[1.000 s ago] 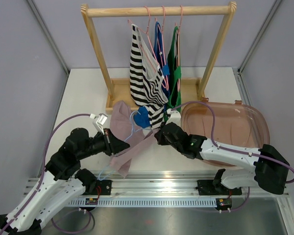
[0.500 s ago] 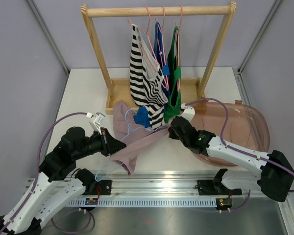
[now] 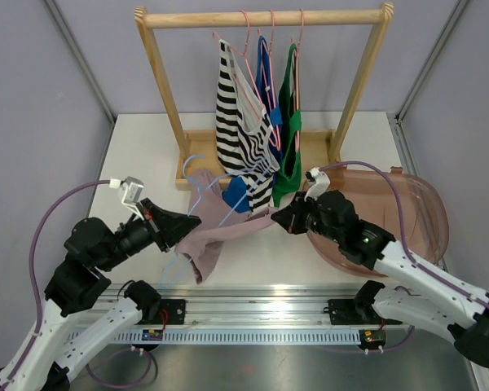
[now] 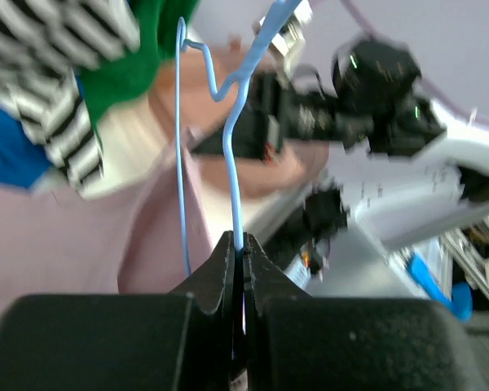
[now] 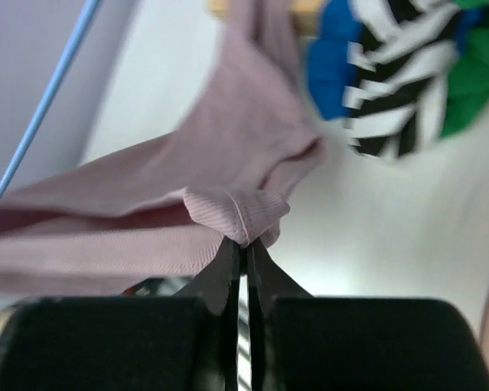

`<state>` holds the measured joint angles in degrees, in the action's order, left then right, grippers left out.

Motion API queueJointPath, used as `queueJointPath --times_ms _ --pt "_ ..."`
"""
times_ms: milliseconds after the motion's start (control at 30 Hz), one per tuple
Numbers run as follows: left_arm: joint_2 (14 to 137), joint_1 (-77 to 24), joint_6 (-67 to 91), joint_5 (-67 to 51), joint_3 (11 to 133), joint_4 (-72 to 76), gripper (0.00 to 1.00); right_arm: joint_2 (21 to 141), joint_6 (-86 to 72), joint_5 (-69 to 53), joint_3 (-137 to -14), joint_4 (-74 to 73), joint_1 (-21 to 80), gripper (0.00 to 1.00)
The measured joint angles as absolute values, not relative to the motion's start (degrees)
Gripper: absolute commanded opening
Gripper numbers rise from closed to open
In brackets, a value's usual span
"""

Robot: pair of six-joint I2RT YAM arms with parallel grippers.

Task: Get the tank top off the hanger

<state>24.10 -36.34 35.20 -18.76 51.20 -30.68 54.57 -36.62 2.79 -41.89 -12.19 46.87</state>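
Tug-of-war above the table, read from the left. The left gripper point(image 4: 238, 244) is pinched fully closed on the wire of the blue hanger point(image 4: 270, 28) and holds it up clear of the wooden rack point(image 3: 261, 16). On that rack we see a striped garment point(image 3: 232, 122) hanging with other clothes.

From the hanger the mauve tank top point(image 3: 228, 232) runs rightward in a taut band. A loose fold of it droops below the left gripper toward the table. The right gripper point(image 5: 243, 244) has its jaws closed on a small pleat of the top's hem, with cloth bunched just above the fingertips. Beyond it to the right lies a translucent pink bin point(image 3: 424, 204), well apart from the garment.

We judge the job to be past its middle. The hanger is off the rack and the cloth is drawn sideways from it, but the top looks draped over the wire near the left gripper. We cannot tell whether a strap is caught there. What remains, as we read it, is to slip the last of the fabric free.
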Motion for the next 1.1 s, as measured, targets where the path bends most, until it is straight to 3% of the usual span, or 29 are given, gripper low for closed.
queueJointPath --times_ms 267,667,933,1100 --pt "32.6 -36.3 29.1 -12.3 53.8 -4.9 0.00 41.5 -35.5 -17.1 -48.2 -12.3 46.7 0.00" --pt "39.4 -36.4 13.6 -1.2 54.3 13.9 0.00 48.9 -39.8 -33.7 -54.8 -5.1 46.9 0.00" --pt "38.6 -36.4 6.9 8.6 50.5 20.9 0.00 55.2 -32.8 -20.8 -58.1 -14.5 53.5 0.00" --pt "39.2 -36.4 6.0 10.9 50.0 20.1 0.00 57.2 -32.6 -12.4 -49.9 -17.1 55.2 0.00"
